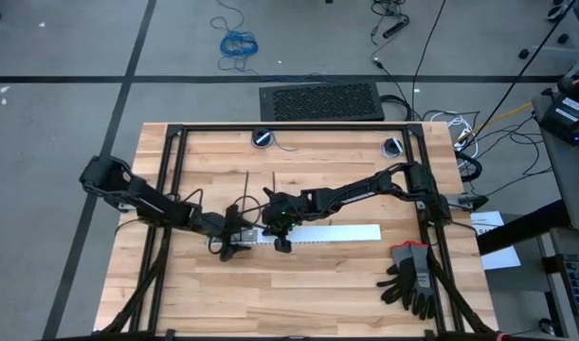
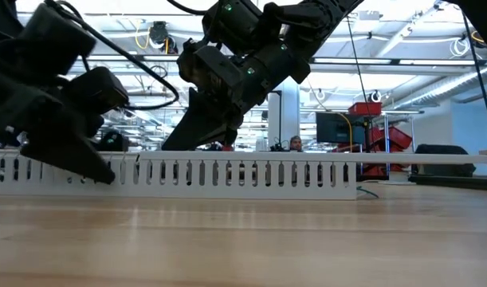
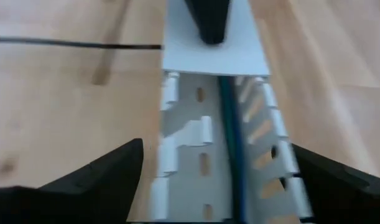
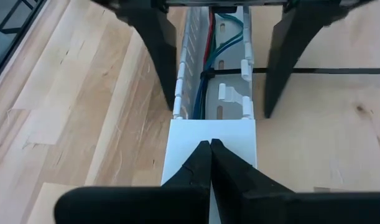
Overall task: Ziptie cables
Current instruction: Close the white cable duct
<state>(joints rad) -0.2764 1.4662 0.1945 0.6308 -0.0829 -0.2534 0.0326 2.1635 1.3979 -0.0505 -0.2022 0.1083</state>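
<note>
On a wooden workbench [image 1: 317, 284] in an open workshop, the cables [image 4: 205, 68] lie inside a white slotted channel [image 4: 245, 74], two zipties [image 4: 314, 71] cinched across them. The left gripper [image 3: 208, 186] straddles the channel, fingers spread wide, holding nothing. The right gripper [image 4: 210, 163], pinched shut and empty, presses the channel's lid [image 4: 209, 140], seemingly to steady it.

Cables [image 4: 205, 93] lie in the slotted strip [image 4: 209, 140]; 2 zipties cross it.
</note>
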